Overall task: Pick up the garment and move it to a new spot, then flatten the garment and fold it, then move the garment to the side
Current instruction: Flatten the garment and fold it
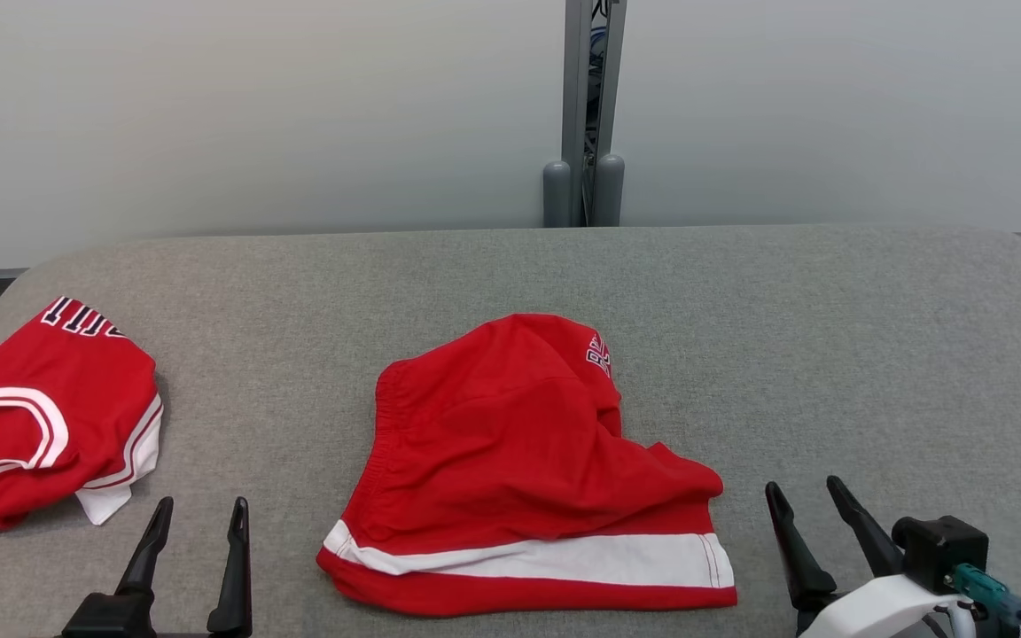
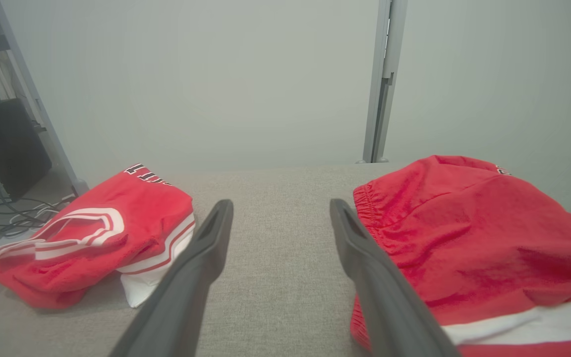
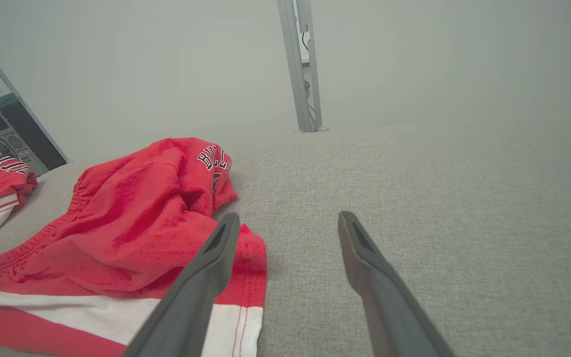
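The garment [image 1: 510, 470] is a pair of red shorts with a white band, lying rumpled in the middle of the grey table [image 1: 830, 354]. The left wrist view has the garment [image 2: 469, 238] to the right of my fingers; in the right wrist view the garment [image 3: 127, 238] lies to their left. My left gripper [image 1: 200, 509] stands open at the near edge, left of the shorts, holding nothing. My right gripper [image 1: 803, 492] stands open at the near right, just beyond the shorts' white hem, also holding nothing. From the wrists, the left gripper [image 2: 280, 208] and right gripper [image 3: 288, 220] both point over bare cloth.
A second red garment [image 1: 41, 416] with white trim lies bunched at the table's left end, also seen as a red heap [image 2: 92, 238] from the left wrist. A grey post [image 1: 586, 106] stands behind the table against pale panels. Bare table stretches to the right.
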Controlling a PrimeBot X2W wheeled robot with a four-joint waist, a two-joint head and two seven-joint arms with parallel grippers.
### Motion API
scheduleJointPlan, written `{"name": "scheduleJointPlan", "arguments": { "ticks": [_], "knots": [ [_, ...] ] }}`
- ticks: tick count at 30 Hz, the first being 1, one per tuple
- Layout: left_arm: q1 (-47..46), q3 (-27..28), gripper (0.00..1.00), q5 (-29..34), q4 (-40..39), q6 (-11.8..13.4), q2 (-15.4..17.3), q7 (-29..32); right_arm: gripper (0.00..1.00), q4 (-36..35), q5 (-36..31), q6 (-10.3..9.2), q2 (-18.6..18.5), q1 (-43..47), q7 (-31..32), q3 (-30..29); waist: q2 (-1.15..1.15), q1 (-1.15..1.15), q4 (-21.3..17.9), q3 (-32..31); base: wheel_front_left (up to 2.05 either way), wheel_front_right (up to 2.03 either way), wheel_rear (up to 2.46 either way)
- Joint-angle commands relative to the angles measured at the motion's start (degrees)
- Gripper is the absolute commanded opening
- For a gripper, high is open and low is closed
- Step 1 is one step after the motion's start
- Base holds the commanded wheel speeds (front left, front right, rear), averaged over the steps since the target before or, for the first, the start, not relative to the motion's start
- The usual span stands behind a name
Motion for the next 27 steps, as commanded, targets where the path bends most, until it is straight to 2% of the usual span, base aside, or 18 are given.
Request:
{"name": "scheduleJointPlan", "arguments": {
  "ticks": [1,7,14,18,20,27],
  "knots": [
    [-0.67,-0.09,1.0,-0.37,0.07,-0.41,0.4,-0.11,1.0,0.06,0.06,0.01,-0.04,-0.36,0.66,0.21,0.0,0.0,0.01,0.05,0.0,0.0,0.0],
    [-1.6,-2.08,1.0,-1.84,1.36,-1.93,1.36,0.6,1.0,0.85,2.42,0.01,-0.55,-0.37,4.2,1.94,0.0,0.0,-0.18,0.34,0.0,0.0,0.0],
    [-3.12,-7.6,1.0,-4.36,3.85,-3.27,3.5,2.85,1.0,1.34,5.19,0.01,-1.67,-0.33,8.09,5.34,0.0,0.0,-0.57,1.01,0.0,0.0,0.0],
    [-4.63,-12.04,1.0,-7.38,6.64,-3.43,4.6,3.71,1.0,2.36,6.7,0.01,-2.16,-0.91,10.88,7.66,0.0,0.0,-0.85,1.99,0.0,0.0,0.0],
    [-6.0,-13.66,1.0,-9.09,8.61,-3.37,6.46,3.18,1.0,3.1,7.15,0.01,-2.38,-1.83,11.76,8.72,0.0,0.0,-1.12,2.71,0.0,0.0,0.0],
    [-11.55,-20.66,1.0,-15.26,16.64,-3.43,9.61,1.55,1.0,8.56,7.85,0.01,-2.15,-5.79,11.77,11.47,0.0,0.0,-1.2,4.24,0.0,0.0,0.0]
  ]
}}
